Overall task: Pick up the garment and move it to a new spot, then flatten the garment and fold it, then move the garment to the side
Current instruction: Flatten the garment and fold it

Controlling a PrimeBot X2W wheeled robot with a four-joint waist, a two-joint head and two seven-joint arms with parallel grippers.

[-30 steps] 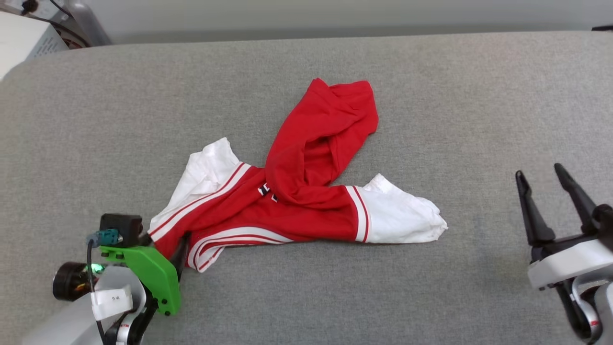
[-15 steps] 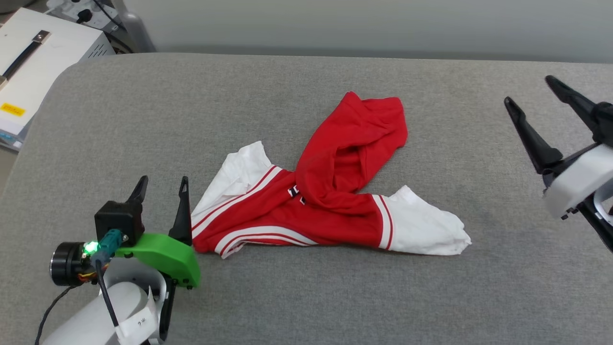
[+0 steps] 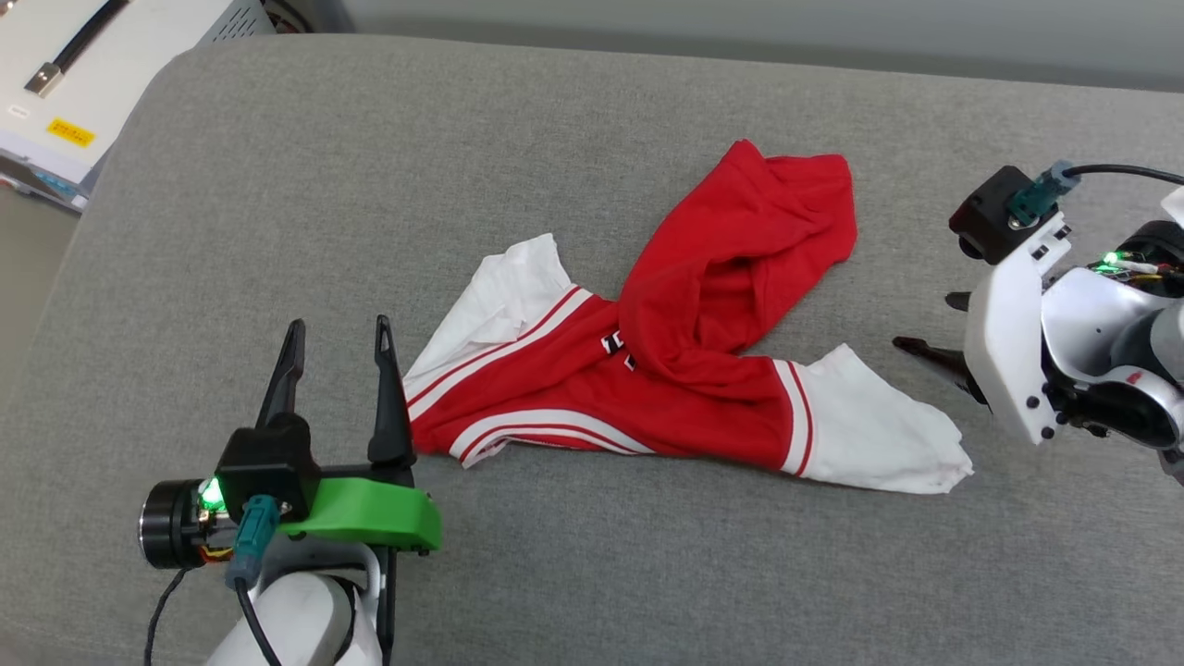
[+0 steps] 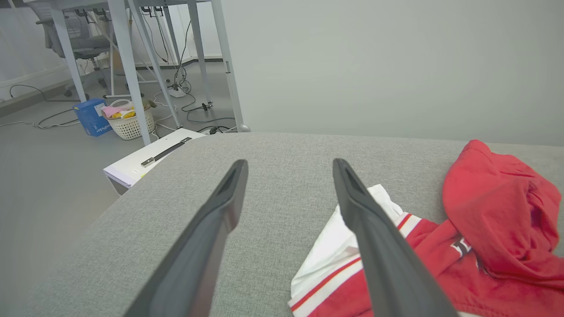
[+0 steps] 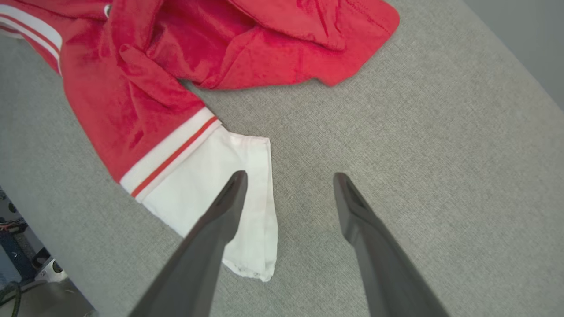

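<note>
Head view: red jersey-style T-shirt with white short sleeves point(image 3: 703, 407) lies crumpled about mid-way across the grey woven-fabric padded surface point(image 3: 277, 203). Red body is bunched and flipped up over the chest, with one white sleeve out to each side.

Left gripper point(image 3: 339, 322) is at the shirt's left end, its inner finger just beside the striped trim. Right gripper point(image 3: 925, 321) is off the right sleeve, near but apart, fingers half hidden behind its own wrist.

Left wrist view adds the room past the surface edge:
- white flat box with a black handle point(image 4: 150, 156)
- white wicker basket point(image 4: 128, 125)
- blue box point(image 4: 90, 116)
- grey table legs point(image 4: 128, 66)

One finger overlaps the white sleeve there; can't tell if it touches.

Right wrist view looks down on the other sleeve's cuff, with one finger over the white cloth; can't tell contact there either. It also gives the finger gap that the head view hides.

Both grippers have fingers spread wide with nothing between them.
</note>
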